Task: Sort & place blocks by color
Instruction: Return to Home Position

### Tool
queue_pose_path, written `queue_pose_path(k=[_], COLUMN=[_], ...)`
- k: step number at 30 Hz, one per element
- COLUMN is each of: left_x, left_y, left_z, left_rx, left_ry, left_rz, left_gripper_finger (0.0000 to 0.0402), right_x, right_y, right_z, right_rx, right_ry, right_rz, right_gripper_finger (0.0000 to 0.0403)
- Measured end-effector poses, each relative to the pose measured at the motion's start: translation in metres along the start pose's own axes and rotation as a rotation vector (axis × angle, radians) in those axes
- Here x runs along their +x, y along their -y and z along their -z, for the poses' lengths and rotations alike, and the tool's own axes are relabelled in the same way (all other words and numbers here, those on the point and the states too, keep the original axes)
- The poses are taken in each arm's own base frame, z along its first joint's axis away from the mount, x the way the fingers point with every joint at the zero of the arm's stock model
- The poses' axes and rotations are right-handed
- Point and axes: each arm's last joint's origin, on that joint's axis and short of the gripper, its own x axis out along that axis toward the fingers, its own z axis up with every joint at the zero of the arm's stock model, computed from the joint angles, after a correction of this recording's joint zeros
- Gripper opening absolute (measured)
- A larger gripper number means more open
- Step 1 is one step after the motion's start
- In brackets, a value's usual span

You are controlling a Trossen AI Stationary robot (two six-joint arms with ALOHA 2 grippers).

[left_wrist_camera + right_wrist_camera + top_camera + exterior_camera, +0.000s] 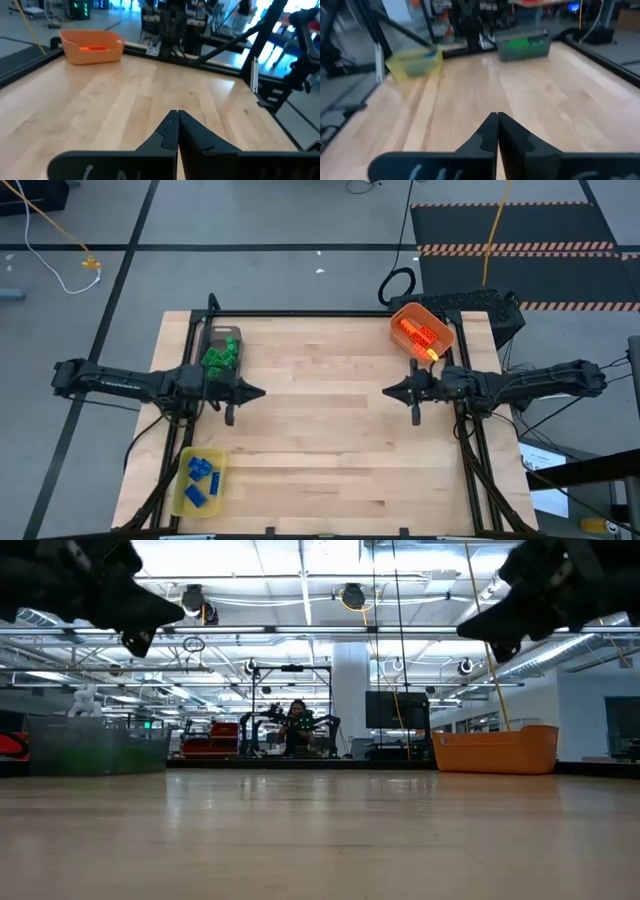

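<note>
From above, the wooden table [330, 440] has 3 bins near its edges. The green blocks [220, 357] lie in a heap in the grey bin [222, 335] at the far left corner. The blue blocks [200, 477] lie in the yellow bin [224, 492] at the near left corner. The orange blocks [422, 336] fill the orange bin [398, 313] at the far right corner. The blocks point many ways, so I cannot tell 1 long side from another. The left gripper [257, 392] and the right gripper [391, 391] point at each other, well apart, over the bare middle of the table. All the wood between them is open.

From table height, both grippers hang high in the top corners. The grey bin sits at the left and the orange bin at the right. A person [297, 726] is far off in the room.

From the left wrist, the 2 fingers [167, 131] are pressed together and hold nothing. The orange bin stands far ahead by the table edge.

From the right wrist, the 2 fingers [487, 131] are also pressed together and hold nothing. The yellow and grey bins stand far ahead.
</note>
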Motion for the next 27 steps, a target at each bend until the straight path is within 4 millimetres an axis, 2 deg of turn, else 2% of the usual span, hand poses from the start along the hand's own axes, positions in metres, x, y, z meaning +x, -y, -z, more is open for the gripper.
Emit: queue_pose_path(k=[7, 11, 16, 27], left_x=[-0.012, -0.015, -0.019, -0.027], left_y=[-0.004, -0.008, -0.011, -0.007], left_z=[0.020, 0.038, 0.057, 0.052], left_rx=[-0.006, -0.010, -0.044, 0.039], left_ry=[0.005, -0.023, -0.012, 0.056], left_rz=[-0.009, -0.015, 0.006, 0.060], left_gripper_finger=[0.0001, 0.0001, 0.0001, 0.0001], right_x=[-0.013, -0.020, -0.022, -0.024], right_y=[0.008, 0.008, 0.007, 0.007], right_z=[0.042, 0.036, 0.041, 0.041], right_rx=[0.033, 0.052, 0.055, 0.032], right_ry=[0.107, 0.219, 0.170, 0.170], right_rz=[-0.021, -0.043, -0.087, -0.106], right_gripper_finger=[0.0001, 0.0000, 0.0000, 0.0000])
